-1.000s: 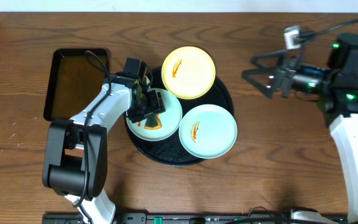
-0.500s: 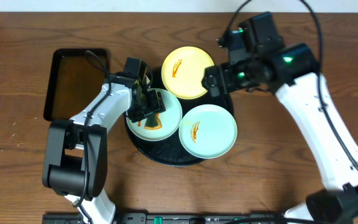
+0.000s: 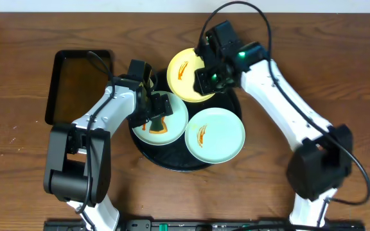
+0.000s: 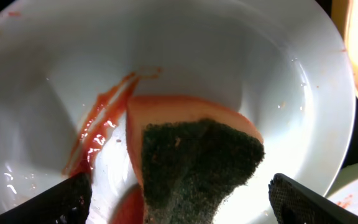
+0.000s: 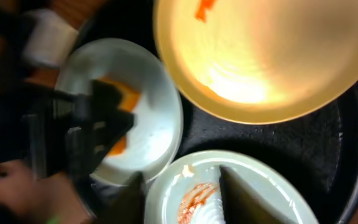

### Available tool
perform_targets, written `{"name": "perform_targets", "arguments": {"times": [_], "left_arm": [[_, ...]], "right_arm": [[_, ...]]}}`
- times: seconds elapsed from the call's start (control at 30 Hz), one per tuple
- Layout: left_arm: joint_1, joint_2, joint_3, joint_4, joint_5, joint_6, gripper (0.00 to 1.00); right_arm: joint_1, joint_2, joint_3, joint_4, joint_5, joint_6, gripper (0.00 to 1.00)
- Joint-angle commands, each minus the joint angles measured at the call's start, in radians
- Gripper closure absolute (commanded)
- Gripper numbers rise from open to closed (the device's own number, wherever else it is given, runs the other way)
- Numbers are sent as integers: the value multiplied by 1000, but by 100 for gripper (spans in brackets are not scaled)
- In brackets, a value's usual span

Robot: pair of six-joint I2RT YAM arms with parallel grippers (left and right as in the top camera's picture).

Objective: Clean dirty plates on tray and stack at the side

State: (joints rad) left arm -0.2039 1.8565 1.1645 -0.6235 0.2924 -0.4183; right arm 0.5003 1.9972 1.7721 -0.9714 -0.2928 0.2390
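Three smeared plates (image 3: 214,133) fill the tray (image 3: 172,157), sponge (image 4: 197,162) on one

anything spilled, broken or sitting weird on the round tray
Nothing spilled or broken. All three plates carry orange-red smears: the yellow plate, the left mint plate, where the left fingers hold a sponge, and the right mint plate. The yellow plate pokes past the far rim of the black tray.

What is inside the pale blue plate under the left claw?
A sponge, dark scouring face showing over an orange body, and a red-orange smear beside it. The part of the plate under the sponge is covered, so any smear there cannot be seen.
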Motion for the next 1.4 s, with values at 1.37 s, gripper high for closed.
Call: {"name": "perform_targets", "arguments": {"times": [1.37], "left_arm": [[0,1,-3,-29,-51,-5,8]], "right_arm": [[71,214,-112,195,-55,92,74]]}}
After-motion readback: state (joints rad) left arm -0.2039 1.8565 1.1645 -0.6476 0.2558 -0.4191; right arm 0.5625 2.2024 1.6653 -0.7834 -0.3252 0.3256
